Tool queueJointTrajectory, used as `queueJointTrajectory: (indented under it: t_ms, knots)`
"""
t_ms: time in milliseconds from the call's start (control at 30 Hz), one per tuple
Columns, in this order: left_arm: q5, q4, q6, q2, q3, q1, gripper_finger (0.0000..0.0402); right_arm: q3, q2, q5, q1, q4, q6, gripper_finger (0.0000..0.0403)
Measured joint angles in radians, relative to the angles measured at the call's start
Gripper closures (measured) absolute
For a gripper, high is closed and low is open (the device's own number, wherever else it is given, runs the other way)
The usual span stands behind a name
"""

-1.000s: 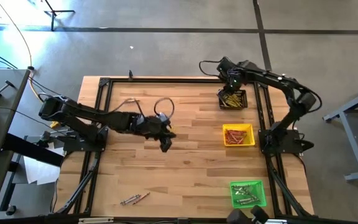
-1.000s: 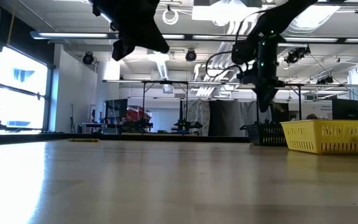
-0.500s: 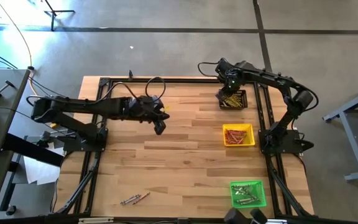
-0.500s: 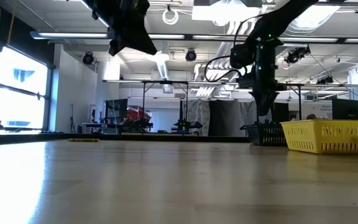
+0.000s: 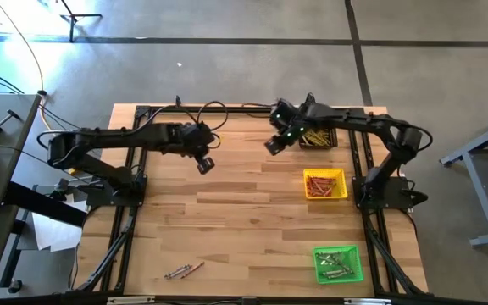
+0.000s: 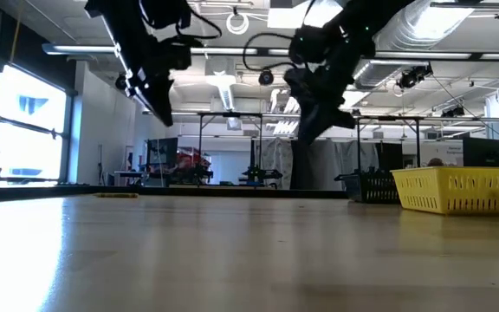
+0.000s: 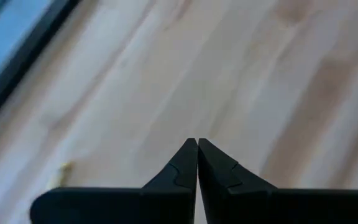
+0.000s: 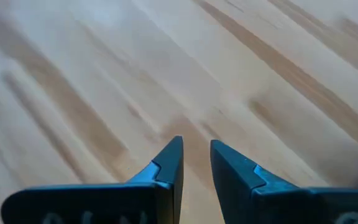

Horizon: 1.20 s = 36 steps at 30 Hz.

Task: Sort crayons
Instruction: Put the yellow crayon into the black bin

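While both dark arms hang above the pale, plank-grained wooden desk [image 5: 252, 212], the sorting stands mostly done along its right side. A black mesh tray [image 5: 318, 135] at the far right corner holds yellow crayons [image 5: 315, 136]; nearer the middle of that edge, a square yellow lattice-walled tray [image 5: 324, 184] holds red crayons [image 5: 320, 185]; at the near right corner, a green tray [image 5: 339, 263] holds greyish crayons [image 5: 337, 263]. A few greyish loose crayons [image 5: 184, 271] lie on the bare wood near the front edge, left of centre, well apart from all three trays. The left tool [image 5: 204, 164] hovers over the far left part of the desk, its two wedge-shaped black fingers [image 7: 182, 169] pressed together tip to tip with nothing between them, as the left wrist view shows against streaked wood. The right tool [image 5: 274, 144] hangs just beside the black tray, on the side toward the desk's centre; its fingers [image 8: 169, 163] stand slightly spread, a narrow gap of bare wood showing between them, and they pinch nothing. From the low view, both tools are clear of the smooth desk top, and the yellow tray [image 6: 463, 190] sits at the right with the black one just behind it. A black metal frame [image 5: 141, 140] rims the desk.
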Motion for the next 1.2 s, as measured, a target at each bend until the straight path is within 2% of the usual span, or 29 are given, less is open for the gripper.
queueJointTrajectory:
  t_ms: [267,533,733,900,1067,1200]
  knots:
    - [-0.016,-0.142,0.206,0.005,0.000,0.147,0.0353,0.000,0.000,0.000,0.111,0.216,0.067,0.0338]
    - [-0.020,-0.157,0.421,0.005,-0.012,0.248,0.0296,0.000,0.000,0.001,0.206,0.229,0.070,0.0338]
    - [-0.021,-0.156,0.364,0.063,-0.018,0.339,0.0280,0.000,0.000,0.030,0.229,0.231,0.123,0.0338]
    - [-0.020,-0.160,0.324,0.185,-0.018,0.411,0.0281,0.000,0.000,0.031,0.229,0.231,0.146,0.0339]
    - [-0.018,-0.170,0.325,0.316,-0.018,0.462,0.0282,0.000,0.000,0.031,0.214,0.231,0.100,0.0339]
    - [-0.018,-0.170,0.351,0.377,-0.018,0.485,0.0282,0.000,0.000,0.034,0.189,0.231,0.088,0.0339]
